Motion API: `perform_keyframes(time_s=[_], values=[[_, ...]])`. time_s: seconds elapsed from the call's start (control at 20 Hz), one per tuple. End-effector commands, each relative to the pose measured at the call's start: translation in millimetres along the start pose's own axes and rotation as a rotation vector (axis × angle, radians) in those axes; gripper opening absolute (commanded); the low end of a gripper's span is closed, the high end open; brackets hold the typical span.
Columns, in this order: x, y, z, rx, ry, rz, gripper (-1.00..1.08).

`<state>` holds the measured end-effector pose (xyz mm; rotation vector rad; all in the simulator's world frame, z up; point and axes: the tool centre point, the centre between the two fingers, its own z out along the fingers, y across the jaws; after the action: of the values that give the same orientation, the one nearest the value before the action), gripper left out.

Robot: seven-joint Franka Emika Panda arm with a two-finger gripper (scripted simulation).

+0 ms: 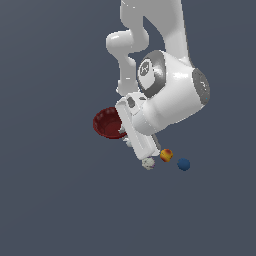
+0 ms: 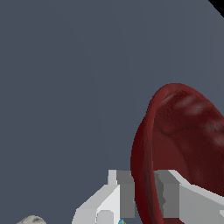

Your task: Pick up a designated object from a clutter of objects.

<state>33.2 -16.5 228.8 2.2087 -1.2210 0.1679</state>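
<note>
While seen from the exterior view, loomed largest of all: white Panda arm (image 1: 165,75), bulky, hanging over grey floor (image 1: 50,200) and hiding part of what lay below. Next in size, dark red bowl (image 1: 106,122), round and textured, open side up, sitting at the exterior view's left of the arm's wrist and touching the hand. Seen from the wrist view as bowl (image 2: 183,144), its rim passing between two grey fingers (image 2: 124,192) of gripper (image 2: 144,194), one finger on the outer wall, the other on the inner; clamped on that rim, so far as could be told. Smaller, at the exterior view's right of the bowl and well apart from it: blue ball (image 1: 183,164), then red-yellow ball (image 1: 166,154) just beside it, nearer the bowl. Smallest, whitish speckled lump (image 1: 147,163), just under the hand's lower end, between bowl and red-yellow ball; glimpsed also from the wrist view as a pale lump (image 2: 30,219) at the frame's edge.
</note>
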Motion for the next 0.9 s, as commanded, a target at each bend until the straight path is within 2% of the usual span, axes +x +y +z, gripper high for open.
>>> perform_keyframes(time_s=[0.0, 0.45, 0.85], values=[[-2, 3, -30, 0.001, -0.001, 0.0, -1.0], [-7, 8, -127, 0.001, -0.001, 0.0, -1.0], [-10, 10, -193, 0.0, 0.0, 0.002, -1.0]])
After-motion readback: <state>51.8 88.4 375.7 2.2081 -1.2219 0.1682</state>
